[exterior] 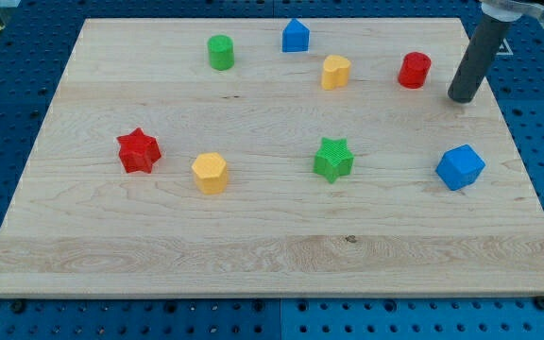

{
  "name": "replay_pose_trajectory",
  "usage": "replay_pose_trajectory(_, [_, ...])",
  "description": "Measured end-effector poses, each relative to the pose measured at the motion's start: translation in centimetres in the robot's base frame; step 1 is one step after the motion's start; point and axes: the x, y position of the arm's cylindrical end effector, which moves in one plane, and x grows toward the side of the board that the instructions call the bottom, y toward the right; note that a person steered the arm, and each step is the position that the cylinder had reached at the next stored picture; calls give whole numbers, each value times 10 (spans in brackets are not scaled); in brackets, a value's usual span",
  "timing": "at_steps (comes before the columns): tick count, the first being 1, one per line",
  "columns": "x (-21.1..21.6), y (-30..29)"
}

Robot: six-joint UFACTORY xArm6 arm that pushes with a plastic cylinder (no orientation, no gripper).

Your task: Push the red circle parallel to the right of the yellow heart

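The red circle [414,70] stands near the view's top right of the wooden board [253,236]. The yellow heart [335,71] stands to its left, at about the same height in the view, with a gap between them. My tip [461,97] is on the board just right of the red circle and slightly lower, apart from it. The dark rod rises from the tip toward the view's top right corner.
A blue house-shaped block [296,36] and a green cylinder [220,52] stand at the top. A red star [139,151] and a yellow hexagon [210,173] are at the left. A green star [333,159] is in the middle. A blue cube [460,167] is at the right.
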Motion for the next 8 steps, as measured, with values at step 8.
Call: replay_pose_trajectory(8, [-15, -3])
